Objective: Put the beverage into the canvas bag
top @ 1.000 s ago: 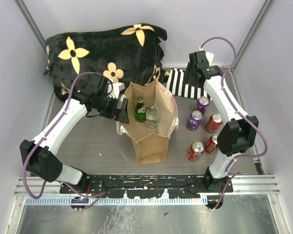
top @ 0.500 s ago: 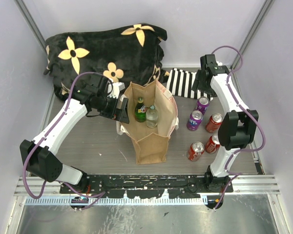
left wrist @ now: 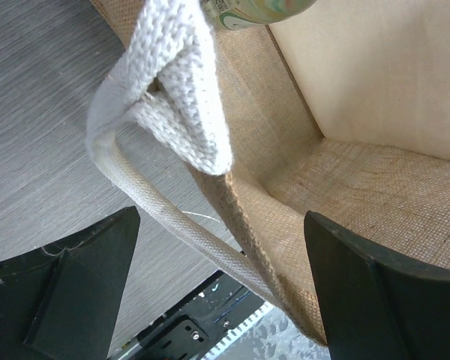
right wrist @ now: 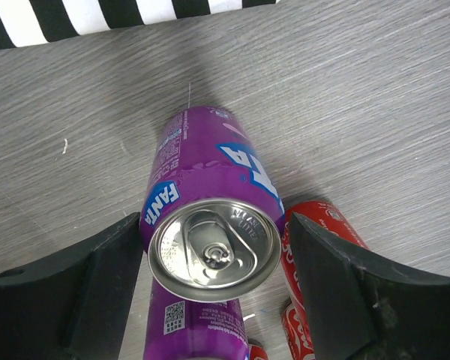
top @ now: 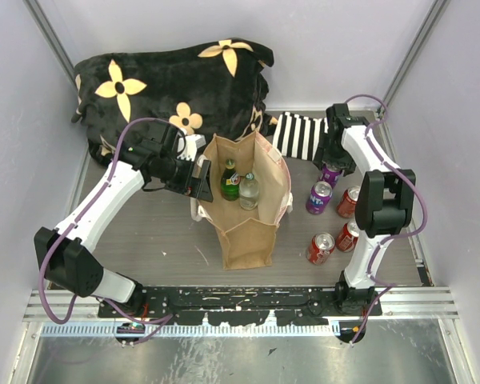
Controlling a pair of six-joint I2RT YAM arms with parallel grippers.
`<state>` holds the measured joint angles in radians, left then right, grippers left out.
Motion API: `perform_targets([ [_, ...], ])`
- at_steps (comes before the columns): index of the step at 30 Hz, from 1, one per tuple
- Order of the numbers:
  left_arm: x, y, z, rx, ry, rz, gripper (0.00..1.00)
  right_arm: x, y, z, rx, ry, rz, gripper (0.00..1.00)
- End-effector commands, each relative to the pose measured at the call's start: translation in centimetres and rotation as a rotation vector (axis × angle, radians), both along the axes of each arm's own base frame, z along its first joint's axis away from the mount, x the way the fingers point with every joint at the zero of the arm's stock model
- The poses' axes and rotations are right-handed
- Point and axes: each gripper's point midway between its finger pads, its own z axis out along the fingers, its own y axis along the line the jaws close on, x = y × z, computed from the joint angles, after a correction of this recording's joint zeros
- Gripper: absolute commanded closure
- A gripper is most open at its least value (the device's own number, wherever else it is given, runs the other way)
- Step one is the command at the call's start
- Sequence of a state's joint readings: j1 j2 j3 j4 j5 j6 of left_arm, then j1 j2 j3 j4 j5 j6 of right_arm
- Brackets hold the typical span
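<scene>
Change: the right tool (right wrist: 214,225) has dropped off the striped cloth (top: 296,134) and come toward the near side. It now sits over the purple Fanta can (right wrist: 210,217). Its fingers are spread wide, one on each side of the can top. The left one is just beside the can wall, the right one shows a gap, so nothing is clamped. The left arm, the bag and all the cans are where they were.

Near to far:
- **Nearest right:** two red cans (top: 320,246) stand upright with silver lids. The right one is partly hidden by the right arm.
- **Centre:** the canvas bag (top: 244,232) stands upright with its mouth open on the grey wood-grain surface (right wrist: 360,90). It is boxy, with a coarse tan weave outside and a smooth pale lining inside. The white strap (left wrist: 180,75) is thick ribbed webbing, folded at the rim.
- **Bag's left rim:** the left tool (left wrist: 221,221) is spread wide, one finger outside the bag and one inside, with the rim and strap between them. I cannot tell if either finger touches the fabric.
- **Inside the bag:** a green bottle (top: 230,182) and a clear bottle (top: 249,192) stand upright side by side.
- **Right of the bag:** a second purple can (top: 318,196) has a third red can (top: 350,200) just beside it.
- **Just beyond:** the purple Fanta can stands on the surface outside the bag, well apart from its mouth. It is a glossy cylinder with a silver lid and a flat tab.
- **Behind:** the striped cloth lies flat in black and white bands.
- **Farthest:** a bunched black plush blanket (top: 176,80) has cream flower shapes.
</scene>
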<state>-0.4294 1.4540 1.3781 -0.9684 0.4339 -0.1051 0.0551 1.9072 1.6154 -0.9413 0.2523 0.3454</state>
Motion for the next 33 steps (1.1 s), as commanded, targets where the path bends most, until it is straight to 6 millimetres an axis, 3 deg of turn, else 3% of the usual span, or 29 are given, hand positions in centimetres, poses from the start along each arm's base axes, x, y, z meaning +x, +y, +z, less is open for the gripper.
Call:
perform_targets([
  [1,0.8,-0.7,1.0,-0.027,-0.041,-0.022,0.02,0.5,-0.4,0.0,0.007,-0.017,0.004,0.19],
  [3,0.8,-0.7,0.9,-0.026,-0.039,-0.021,0.02,0.6,-0.3,-0.1,0.01,-0.015,0.006,0.23],
  [5,0.7,-0.7,0.9,-0.026,-0.039,-0.021,0.02,0.7,-0.3,-0.1,0.014,-0.02,0.006,0.34],
  [7,0.7,-0.6,1.0,-0.023,-0.04,-0.021,0.02,0.9,-0.1,0.0,0.019,-0.025,0.009,0.51],
  [9,0.7,-0.5,0.9,-0.019,-0.04,-0.021,0.02,1.2,0.2,0.4,0.037,-0.036,0.014,0.74],
  [12,0.6,-0.4,1.0,-0.013,-0.042,-0.023,0.02,2.1,1.1,2.5,0.089,-0.088,0.019,0.98],
  [19,0.2,0.0,0.9,0.003,-0.051,-0.046,0.02,5.0,3.7,13.5,0.196,-0.333,0.072,0.99],
  [24,0.0,0.1,1.6,-0.002,-0.072,-0.056,0.02,4.8,8.2,22.3,0.24,-0.5,0.182,0.99],
  [27,-0.2,0.1,2.0,-0.008,-0.078,-0.061,0.02,3.4,11.9,25.4,0.273,-0.561,0.27,0.99],
  [33,-0.7,-0.1,2.8,-0.036,-0.088,-0.065,0.02,-1.5,20.1,28.4,0.38,-0.643,0.448,0.99],
])
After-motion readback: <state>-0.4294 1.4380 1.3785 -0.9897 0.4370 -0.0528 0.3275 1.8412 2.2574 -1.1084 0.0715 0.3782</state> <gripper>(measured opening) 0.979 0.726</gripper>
